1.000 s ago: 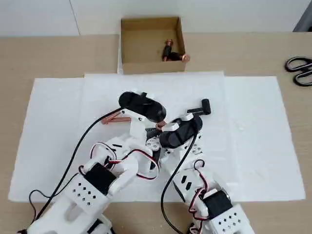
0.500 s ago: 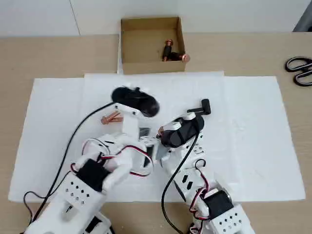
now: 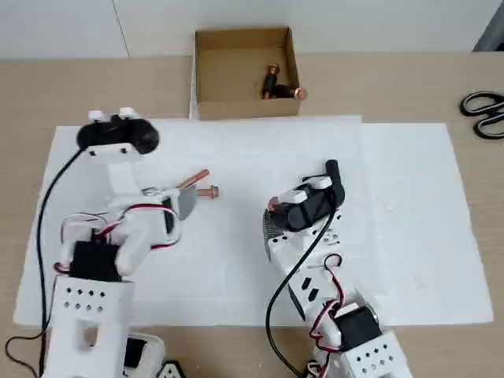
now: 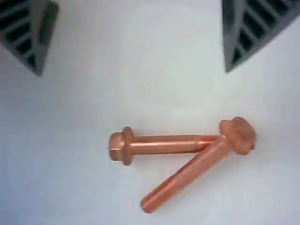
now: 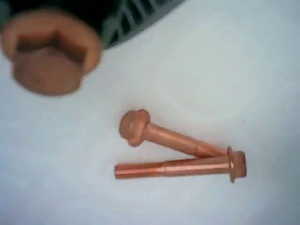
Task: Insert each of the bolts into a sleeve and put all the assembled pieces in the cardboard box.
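Left wrist view is taken from straight above the two loose bolts (image 4: 164,144), and the left gripper (image 4: 133,70) is seen spread wide with nothing between its jaws. The pair lies beyond the jaw tips, and the left arm is swinging away to the left. The bolts lie on the white sheet (image 3: 409,205), left of its middle, and they touch: the head of one rests against the shank end of the other. If one is lifted, the other may be dragged.

The right gripper (image 3: 272,211) is placed near the middle of the sheet and is pinched on a held bolt (image 5: 49,51), whose head is turned out of the jaws. A black sleeve (image 3: 331,168), as it seems, lies just beside this arm and is partly hidden by it. It is judged that the held bolt is kept for this sleeve.

The cardboard box (image 3: 244,109) stands on the desk (image 3: 79,87) against the far edge of the sheet, and assembled pieces (image 3: 283,91) are lying in its right part. Much bare sheet is left around the bolts and between the arms. The scissors (image 3: 484,110) are well apart, at the right edge of the desk.
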Controlling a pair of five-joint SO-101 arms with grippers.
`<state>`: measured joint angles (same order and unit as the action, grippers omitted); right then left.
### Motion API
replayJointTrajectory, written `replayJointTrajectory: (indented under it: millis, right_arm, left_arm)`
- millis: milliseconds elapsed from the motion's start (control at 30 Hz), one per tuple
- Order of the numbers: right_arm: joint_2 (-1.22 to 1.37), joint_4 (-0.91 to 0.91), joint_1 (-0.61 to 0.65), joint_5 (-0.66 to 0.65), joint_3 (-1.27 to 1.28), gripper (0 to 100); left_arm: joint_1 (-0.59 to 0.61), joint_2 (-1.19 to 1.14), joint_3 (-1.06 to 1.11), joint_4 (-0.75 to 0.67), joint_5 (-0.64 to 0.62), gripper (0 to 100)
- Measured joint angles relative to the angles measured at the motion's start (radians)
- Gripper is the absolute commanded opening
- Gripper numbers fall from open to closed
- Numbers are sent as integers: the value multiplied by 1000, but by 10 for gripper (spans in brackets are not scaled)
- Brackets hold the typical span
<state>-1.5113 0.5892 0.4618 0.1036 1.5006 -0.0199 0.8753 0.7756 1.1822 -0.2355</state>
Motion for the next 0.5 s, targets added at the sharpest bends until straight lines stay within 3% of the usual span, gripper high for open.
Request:
replayJointTrajectory:
  millis: [233,367,500]
  right_arm:
    - [0,158,-115,-6,-78,3]
    - [35,259,-133,-72,-230,3]
    - [201,249,-158,-107,-393,3]
  left_arm:
    - [153,0,-2,6,58,236]
    - [172,0,-2,6,60,236]
    - [175,0,-2,6,58,236]
